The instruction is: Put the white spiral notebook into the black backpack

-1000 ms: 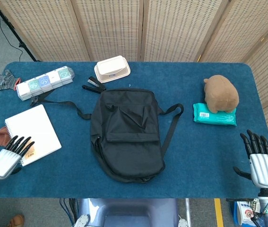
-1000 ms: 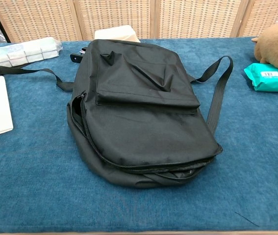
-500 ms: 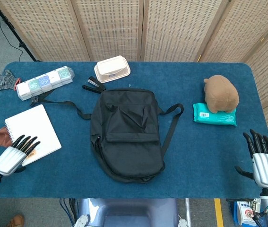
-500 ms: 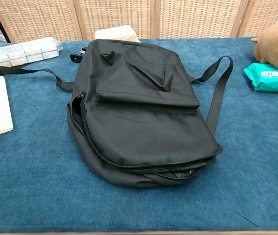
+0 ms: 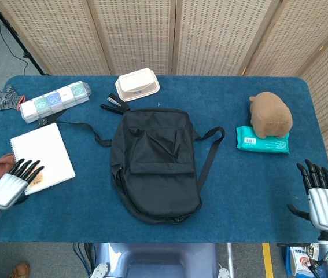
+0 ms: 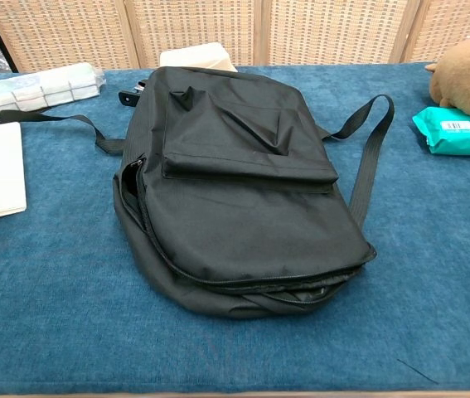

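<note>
Left hand [image 5: 10,184], fingers spread, rests on the white spiral notebook's [image 5: 41,155] near corner; light, flat and probably flexible, it seems best pinched by an edge.

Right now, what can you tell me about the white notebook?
The white spiral notebook lies flat and closed on the blue tablecloth, left of the black backpack and apart from it. Its plain cover looks like paper or card, with the wire spiral along its far left edge. The left hand rests its fingertips on the near corner.
</note>
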Robot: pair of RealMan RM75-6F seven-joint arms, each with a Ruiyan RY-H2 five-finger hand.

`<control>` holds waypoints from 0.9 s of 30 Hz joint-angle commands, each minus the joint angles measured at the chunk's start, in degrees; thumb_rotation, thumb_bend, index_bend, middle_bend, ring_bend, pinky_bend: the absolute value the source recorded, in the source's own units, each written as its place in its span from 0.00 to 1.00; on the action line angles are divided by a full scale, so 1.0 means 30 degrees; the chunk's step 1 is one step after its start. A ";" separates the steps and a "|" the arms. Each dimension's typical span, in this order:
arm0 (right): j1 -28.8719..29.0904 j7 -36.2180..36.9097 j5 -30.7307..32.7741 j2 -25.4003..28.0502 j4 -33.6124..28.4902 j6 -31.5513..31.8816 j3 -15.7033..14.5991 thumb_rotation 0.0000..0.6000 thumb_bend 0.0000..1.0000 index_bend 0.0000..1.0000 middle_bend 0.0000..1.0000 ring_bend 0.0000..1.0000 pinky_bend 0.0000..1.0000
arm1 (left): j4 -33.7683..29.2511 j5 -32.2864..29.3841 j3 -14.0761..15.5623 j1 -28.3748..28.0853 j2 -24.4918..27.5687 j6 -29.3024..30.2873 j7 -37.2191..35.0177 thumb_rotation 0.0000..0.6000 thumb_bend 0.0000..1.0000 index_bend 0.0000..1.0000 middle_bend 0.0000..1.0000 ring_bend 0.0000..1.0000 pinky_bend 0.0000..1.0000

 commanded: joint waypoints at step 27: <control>-0.0041 -0.0021 -0.0043 0.0246 -0.0374 -0.0116 -0.0142 1.00 0.00 0.00 0.00 0.00 0.00 | 0.0532 -0.1472 -0.1161 -0.1758 -0.1022 -0.2976 0.0949 1.00 0.47 0.00 0.00 0.00 0.05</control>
